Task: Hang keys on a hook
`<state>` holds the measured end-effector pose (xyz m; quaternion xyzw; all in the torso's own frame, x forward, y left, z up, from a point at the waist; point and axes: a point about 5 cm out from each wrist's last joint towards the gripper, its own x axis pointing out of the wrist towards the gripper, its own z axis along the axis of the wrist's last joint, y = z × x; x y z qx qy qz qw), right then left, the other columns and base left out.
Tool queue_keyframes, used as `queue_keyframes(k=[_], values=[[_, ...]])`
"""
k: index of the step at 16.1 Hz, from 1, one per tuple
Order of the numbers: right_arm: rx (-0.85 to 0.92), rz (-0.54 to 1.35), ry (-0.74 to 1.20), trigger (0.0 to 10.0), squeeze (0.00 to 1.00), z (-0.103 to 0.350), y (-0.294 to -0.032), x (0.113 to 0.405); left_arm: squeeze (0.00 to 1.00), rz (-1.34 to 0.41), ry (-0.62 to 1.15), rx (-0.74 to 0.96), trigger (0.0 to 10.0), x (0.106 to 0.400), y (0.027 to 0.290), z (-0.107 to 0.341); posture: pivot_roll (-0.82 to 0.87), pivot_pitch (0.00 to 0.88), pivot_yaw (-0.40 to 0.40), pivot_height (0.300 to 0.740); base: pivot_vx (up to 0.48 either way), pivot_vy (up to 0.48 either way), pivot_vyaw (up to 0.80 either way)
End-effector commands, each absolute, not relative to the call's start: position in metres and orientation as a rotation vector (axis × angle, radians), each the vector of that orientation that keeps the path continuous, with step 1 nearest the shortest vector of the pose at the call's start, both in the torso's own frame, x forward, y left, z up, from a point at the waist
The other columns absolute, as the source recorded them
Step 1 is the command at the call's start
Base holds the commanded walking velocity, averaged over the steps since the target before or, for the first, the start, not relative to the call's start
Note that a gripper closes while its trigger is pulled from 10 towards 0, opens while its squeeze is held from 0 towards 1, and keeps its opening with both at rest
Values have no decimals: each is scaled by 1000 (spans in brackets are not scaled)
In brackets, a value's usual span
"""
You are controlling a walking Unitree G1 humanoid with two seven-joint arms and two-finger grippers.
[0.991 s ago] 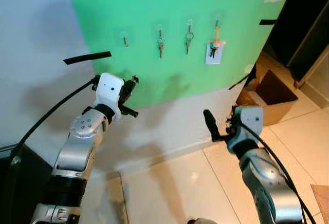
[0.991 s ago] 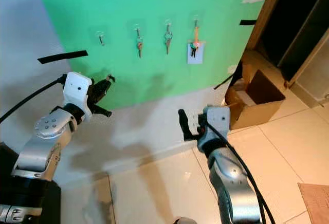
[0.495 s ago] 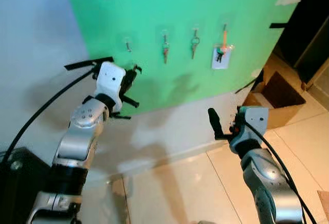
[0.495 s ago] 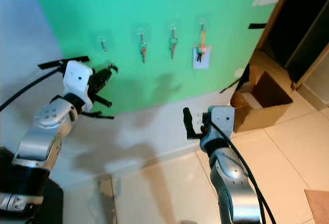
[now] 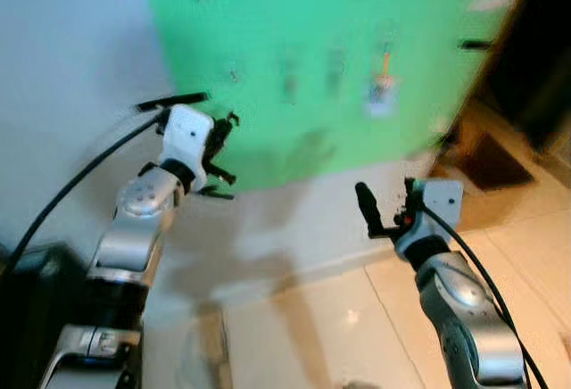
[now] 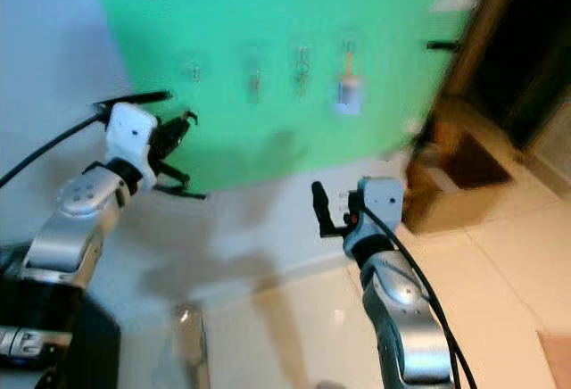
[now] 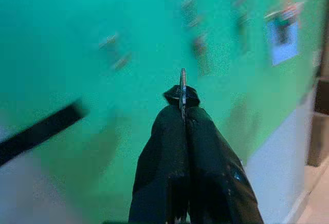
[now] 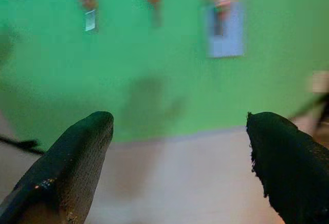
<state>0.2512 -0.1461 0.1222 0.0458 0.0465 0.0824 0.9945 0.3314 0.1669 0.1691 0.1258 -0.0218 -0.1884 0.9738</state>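
Right gripper (image 5: 368,215): lowest and nearest, held out over the pale floor tiles (image 5: 357,318), its two black fingers (image 8: 61,167) spread wide apart with nothing between them.
Left gripper (image 5: 219,153): raised higher, up against the lower part of the green panel (image 5: 303,14), fingers pressed tight together.
Key (image 7: 182,93): there it is, pinched edge-on between the left fingertips, a thin metal sliver poking past the black tips (the rest of it is hidden by the fingers).
Empty hook (image 6: 194,70): on the panel above and just right of the left gripper, blurred, and the key is still apart from it.
Other hooks: further right along the same row, a first hung key set (image 6: 255,81), a second hung key set (image 6: 302,66), then a bunch with an orange strap (image 6: 347,81) over a pale card.
Black tape strip (image 5: 171,101): stuck on the wall at the panel's left edge, just above the left wrist.
Cardboard box (image 6: 451,170): far right on the floor, by the dark doorway, heavily blurred.
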Motion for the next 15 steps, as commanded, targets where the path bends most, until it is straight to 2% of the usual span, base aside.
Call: queue_keyframes(k=[1,5,7,12,15], values=[[88,154,96,10000,0,122,-149,252,0,-410,-53,249,10000,334,160,171,-102,0,60,740,270,0,-456],[73,174,90,10000,0,122,-147,252,0,-409,-50,246,10000,334,160,169,-99,0,55,740,270,0,0],[11,224,87,10000,0,123,-142,252,0,-407,-49,247,10000,333,161,168,-93,0,49,740,270,0,0],[5,369,117,10000,0,119,-131,248,0,-399,-51,254,10000,326,166,167,-70,0,31,740,269,0,800],[21,368,115,10000,0,120,-133,251,0,-412,-71,257,10000,323,169,171,-64,0,29,740,0,0,0]])
